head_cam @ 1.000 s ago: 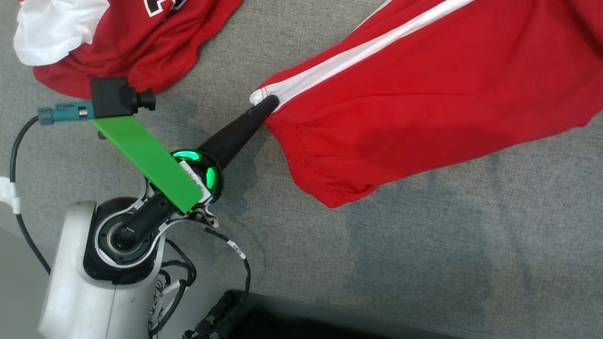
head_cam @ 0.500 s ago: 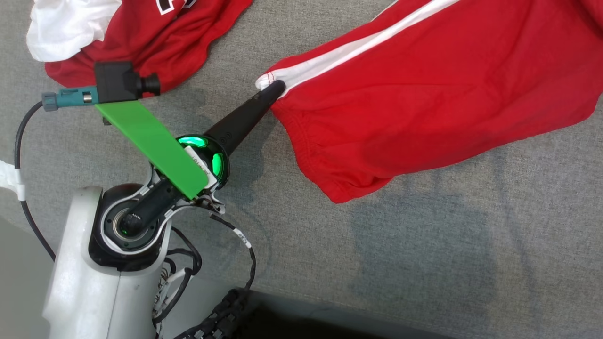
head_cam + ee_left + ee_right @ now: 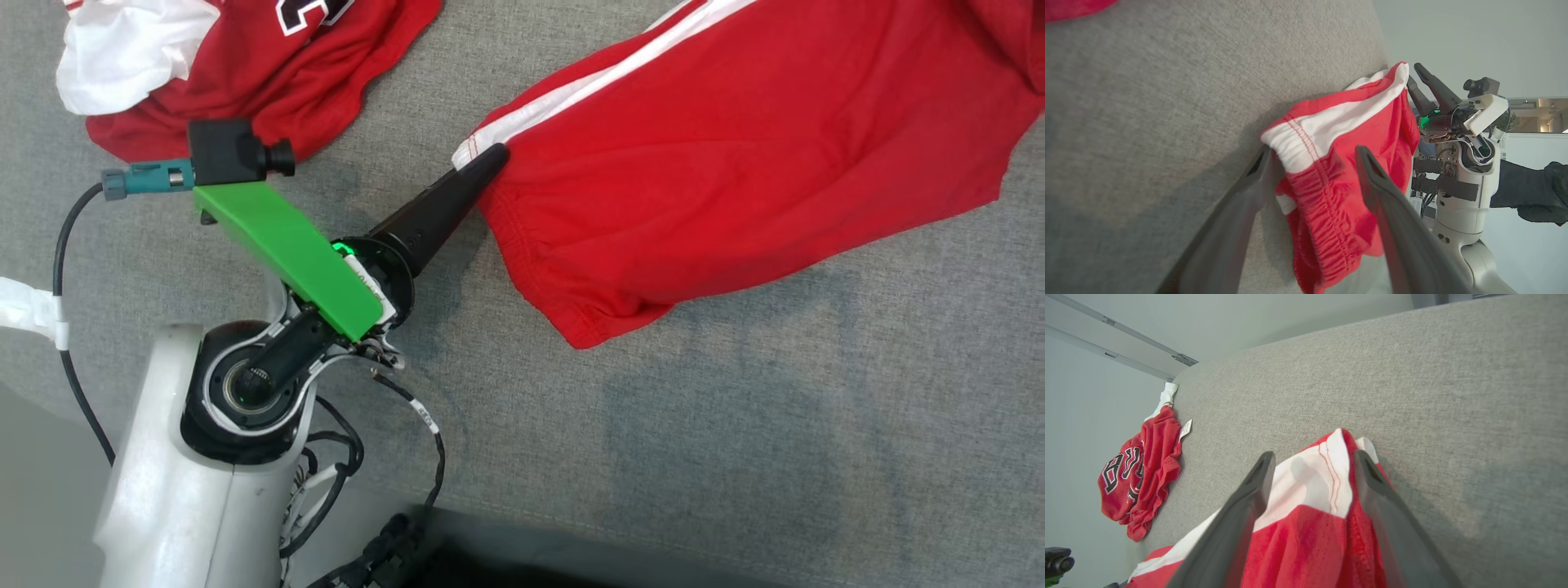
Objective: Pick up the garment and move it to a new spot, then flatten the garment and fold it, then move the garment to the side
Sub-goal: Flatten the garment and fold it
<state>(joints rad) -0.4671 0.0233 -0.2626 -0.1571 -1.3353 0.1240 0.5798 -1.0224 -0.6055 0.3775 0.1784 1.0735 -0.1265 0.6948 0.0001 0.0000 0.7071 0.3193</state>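
Observation:
The garment (image 3: 735,147) is red with a white side stripe and its striped side is still up above the grey cloth surface (image 3: 653,457). My left gripper (image 3: 490,155) points at its striped hem corner. In the left wrist view my left gripper (image 3: 1313,150) is open, and the gathered red and white hem (image 3: 1327,196) lies loose between the fingers. My right gripper (image 3: 1313,454) is open too, with another red and white corner of the garment (image 3: 1310,531) between its fingers. It also shows from the left wrist as the right gripper (image 3: 1414,72) at the garment's far end.
A second red jersey with white cloth and black lettering (image 3: 245,73) lies bunched at the far left, also seen as the jersey (image 3: 1139,473). The surface's near edge runs along the bottom (image 3: 571,539). A person's dark sleeve (image 3: 1527,196) shows behind the right arm.
My left gripper has let go of the striped corner, which is still up between the open fingers. The head view itself has shifted a little.

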